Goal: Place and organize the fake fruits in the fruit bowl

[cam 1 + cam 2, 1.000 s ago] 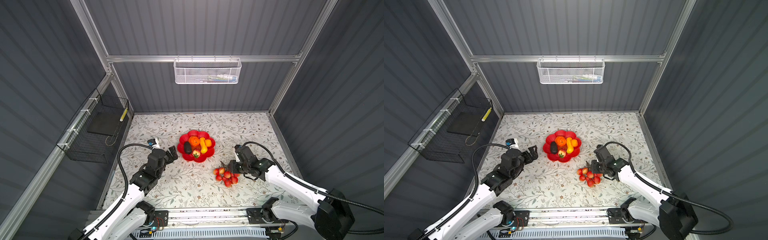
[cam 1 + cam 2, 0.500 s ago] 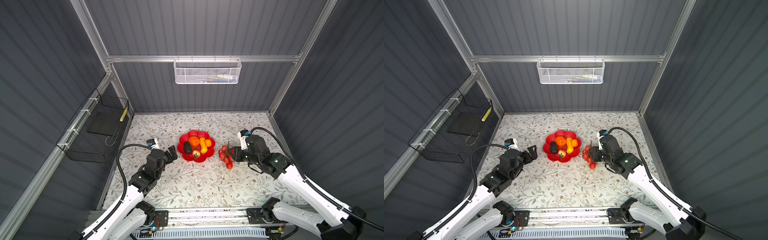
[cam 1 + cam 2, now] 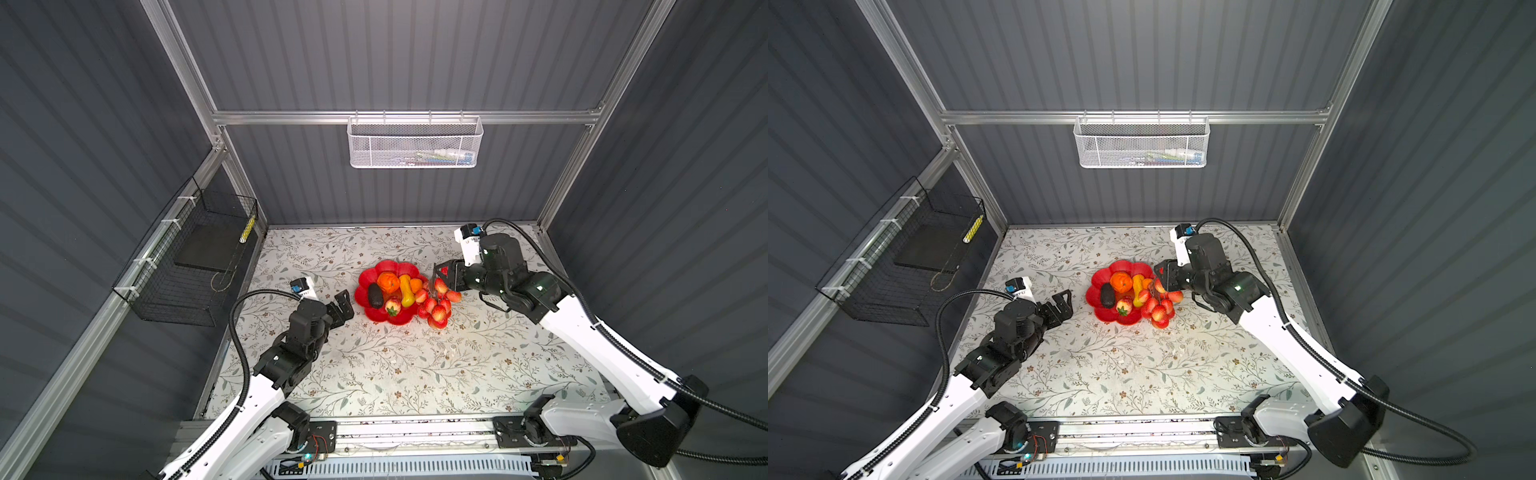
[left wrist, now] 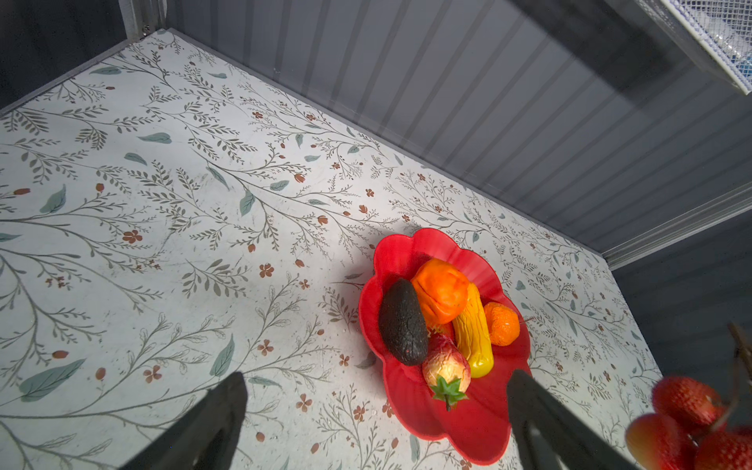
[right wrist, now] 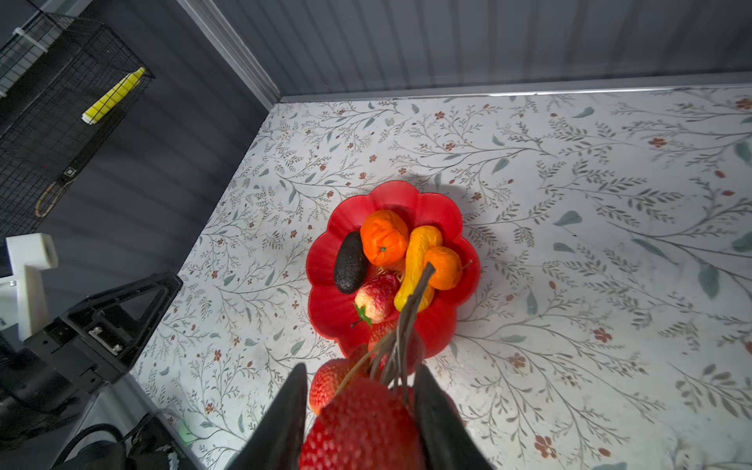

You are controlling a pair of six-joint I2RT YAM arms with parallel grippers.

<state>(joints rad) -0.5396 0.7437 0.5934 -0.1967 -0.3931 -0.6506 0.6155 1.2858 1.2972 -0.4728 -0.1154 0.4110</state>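
Five pieces lodged in the fruit bowl [image 3: 362, 283]: dark avocado [image 3: 375, 296]; blocky orange-red fruit [image 3: 388, 281]; long yellow fruit [image 3: 406, 291]; round orange [image 3: 416, 284]; strawberry [image 3: 392, 306]. Sixth piece, the red berry bunch [image 3: 436, 305], not yet in; it hangs at the bowl's right rim, partly over the table [image 3: 374, 374]. Right gripper [image 3: 438, 276] pinched on the bunch's stems [image 5: 401, 325] and a top berry. Left gripper [image 3: 345, 307] spread wide, empty, near the bowl's left side, not touching. Judged remaining: lower the bunch onto the bowl's bare near side and release; task nearly complete.

White arm links [image 3: 602, 353], black joints [image 3: 511, 286], ribbed black cables [image 3: 235, 336].
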